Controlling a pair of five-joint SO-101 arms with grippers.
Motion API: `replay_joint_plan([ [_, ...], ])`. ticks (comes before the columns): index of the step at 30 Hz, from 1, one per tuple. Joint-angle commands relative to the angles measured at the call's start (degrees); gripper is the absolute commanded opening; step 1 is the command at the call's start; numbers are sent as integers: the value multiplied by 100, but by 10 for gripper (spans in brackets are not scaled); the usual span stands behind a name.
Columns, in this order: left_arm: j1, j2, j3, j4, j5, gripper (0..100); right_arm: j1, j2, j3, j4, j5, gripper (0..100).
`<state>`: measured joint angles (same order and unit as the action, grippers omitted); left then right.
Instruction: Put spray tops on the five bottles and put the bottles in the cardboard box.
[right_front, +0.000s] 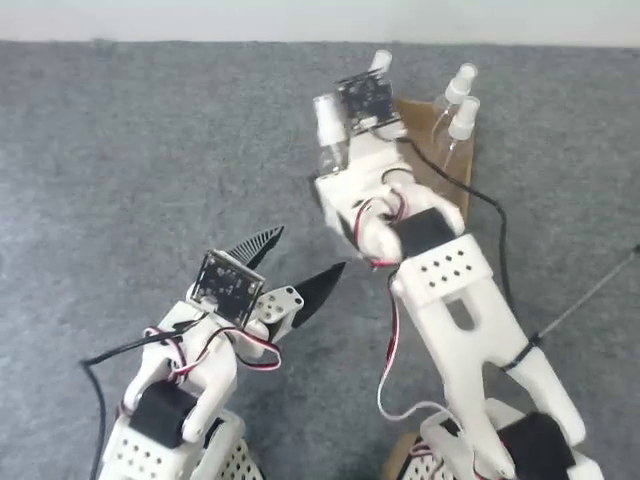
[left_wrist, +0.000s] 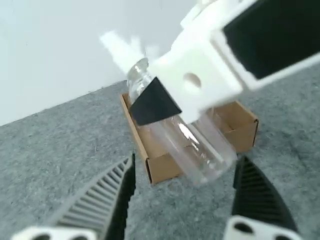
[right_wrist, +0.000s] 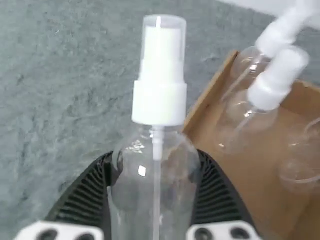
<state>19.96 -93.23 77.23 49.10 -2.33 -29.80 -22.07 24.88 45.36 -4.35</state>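
Note:
My right gripper (right_wrist: 156, 165) is shut on a clear bottle (right_wrist: 155, 175) that carries a white spray top (right_wrist: 159, 75). In the high view this bottle (right_front: 330, 140) is held tilted in the air by the left edge of the cardboard box (right_front: 440, 165), with the right gripper (right_front: 335, 165) around its body. At least three capped bottles (right_front: 462, 115) lean inside the box (right_wrist: 260, 170). My left gripper (right_front: 311, 248) hangs open over the carpet, short of the box. Its wrist view shows the held bottle (left_wrist: 200, 145) tilted in front of the box (left_wrist: 165, 167).
Grey carpet (right_front: 150, 150) covers the table on all sides of the box. A pale wall runs along the far edge. Black cables trail from both arms, one (right_front: 500, 250) beside the right arm.

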Motion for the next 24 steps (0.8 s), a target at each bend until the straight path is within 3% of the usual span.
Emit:
replay_joint_plan([
  [1,0,-70,92,-360,343,333,-365,-743,-404,268,-167,6],
  [8,-536,-70,198,-747,571,359,-462,-1464,-396,725,-149,6],
  [24,-545,-70,259,-756,571,359,-418,-2475,-299,1525,-132,6],
])
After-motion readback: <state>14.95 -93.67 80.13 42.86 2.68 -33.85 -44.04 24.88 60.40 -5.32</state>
